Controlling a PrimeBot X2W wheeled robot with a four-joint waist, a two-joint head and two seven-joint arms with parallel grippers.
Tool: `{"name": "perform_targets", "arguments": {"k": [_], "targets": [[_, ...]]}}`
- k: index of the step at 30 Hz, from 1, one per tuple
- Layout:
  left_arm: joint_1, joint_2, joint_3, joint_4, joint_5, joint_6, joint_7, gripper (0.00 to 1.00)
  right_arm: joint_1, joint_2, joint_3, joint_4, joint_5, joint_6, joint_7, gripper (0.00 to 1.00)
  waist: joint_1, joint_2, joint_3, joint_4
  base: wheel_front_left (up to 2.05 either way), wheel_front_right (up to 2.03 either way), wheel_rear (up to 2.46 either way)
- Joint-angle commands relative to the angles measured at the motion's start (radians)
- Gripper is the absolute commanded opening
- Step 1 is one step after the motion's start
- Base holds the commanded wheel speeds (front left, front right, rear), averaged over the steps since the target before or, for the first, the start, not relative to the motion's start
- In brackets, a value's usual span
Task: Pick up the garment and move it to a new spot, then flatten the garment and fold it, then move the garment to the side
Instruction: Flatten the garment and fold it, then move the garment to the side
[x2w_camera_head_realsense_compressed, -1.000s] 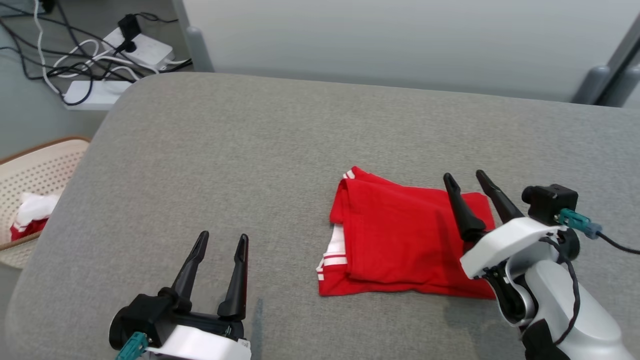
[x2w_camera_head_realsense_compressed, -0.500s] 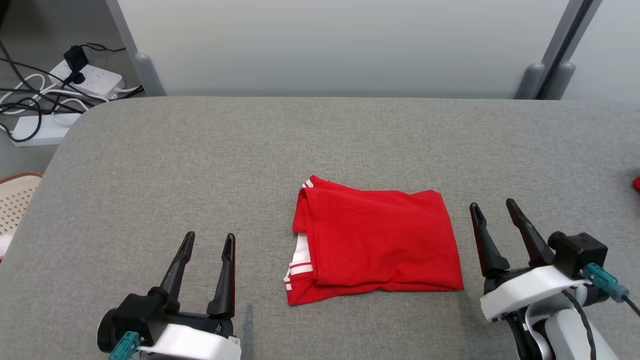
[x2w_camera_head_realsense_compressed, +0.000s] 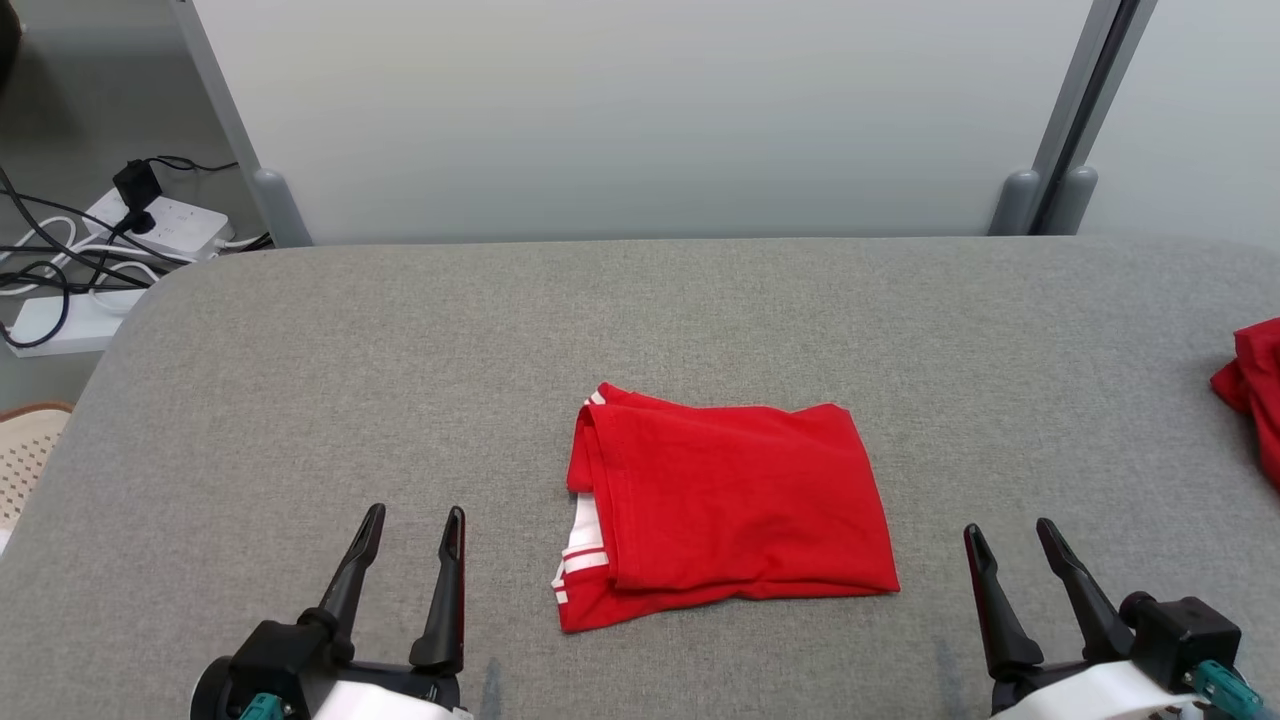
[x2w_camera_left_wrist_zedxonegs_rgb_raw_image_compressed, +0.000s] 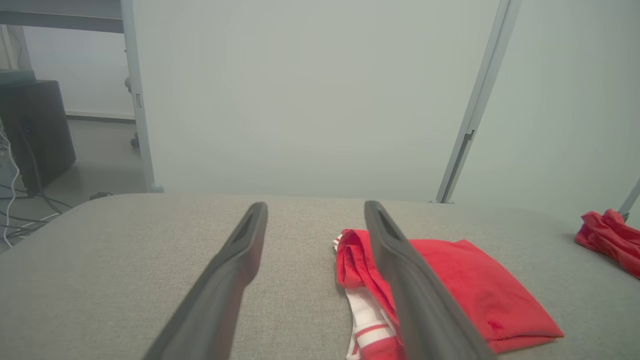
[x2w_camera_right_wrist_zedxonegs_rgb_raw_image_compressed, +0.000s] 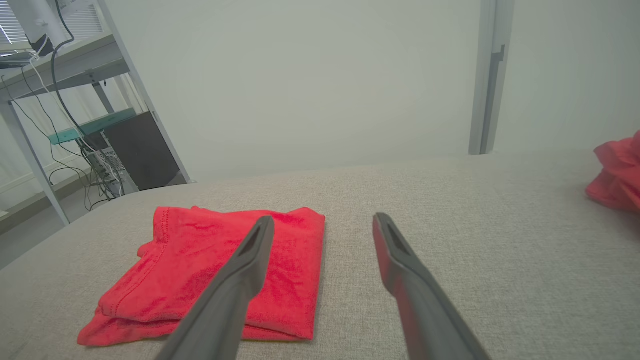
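A red garment (x2w_camera_head_realsense_compressed: 725, 505) with white stripes lies folded into a neat rectangle at the middle of the grey padded table (x2w_camera_head_realsense_compressed: 400, 350). It also shows in the left wrist view (x2w_camera_left_wrist_zedxonegs_rgb_raw_image_compressed: 475, 290) and the right wrist view (x2w_camera_right_wrist_zedxonegs_rgb_raw_image_compressed: 200, 265). My left gripper (x2w_camera_head_realsense_compressed: 412, 520) hovers open near the front edge, to the left of the garment, holding nothing. My right gripper (x2w_camera_head_realsense_compressed: 1008, 533) is open too, at the front right, apart from the garment's right edge.
A second crumpled red cloth (x2w_camera_head_realsense_compressed: 1255, 385) lies at the table's far right edge. Power strips and cables (x2w_camera_head_realsense_compressed: 110, 250) sit on the floor beyond the left corner. A pale perforated basket (x2w_camera_head_realsense_compressed: 25, 450) stands at the left. A grey partition wall (x2w_camera_head_realsense_compressed: 640, 110) backs the table.
The head camera turned right, so the whole scene shifted left. My right gripper drew back off the garment toward the front right; the garment stayed flat and folded.
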Motion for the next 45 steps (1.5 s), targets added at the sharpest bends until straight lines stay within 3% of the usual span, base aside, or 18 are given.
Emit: {"name": "perform_targets", "arguments": {"k": [1,17,23,36,45], "targets": [[-0.025,0.002,0.038,-0.02,0.01,-0.001,-0.01,1.0,-0.011,-0.007,0.013,-0.037,-0.007,0.004,-0.013,1.0,0.0,0.0,-0.006,-0.003,0.0,0.0,0.0],[0.001,0.002,0.046,-0.013,0.022,-0.004,-0.01,1.0,0.026,-0.007,0.038,-0.044,0.036,0.004,-0.013,1.0,0.0,0.0,-0.016,0.003,0.0,0.0,0.0],[-0.002,0.002,0.034,-0.017,0.026,-0.007,-0.01,1.0,-0.054,-0.02,0.109,0.065,0.191,0.004,-0.008,1.0,0.0,0.0,-0.004,0.012,0.0,0.0,0.0],[-0.038,0.002,0.006,-0.017,0.029,-0.016,-0.01,1.0,-0.34,-0.074,0.186,0.284,0.523,0.004,0.201,1.0,0.0,0.0,0.063,0.07,0.0,0.0,0.0],[-0.078,0.002,-0.009,-0.019,0.028,-0.019,-0.01,1.0,-0.427,-0.132,0.215,0.399,0.682,0.004,0.319,1.0,0.0,0.0,0.116,0.121,0.0,0.0,0.0]]}}
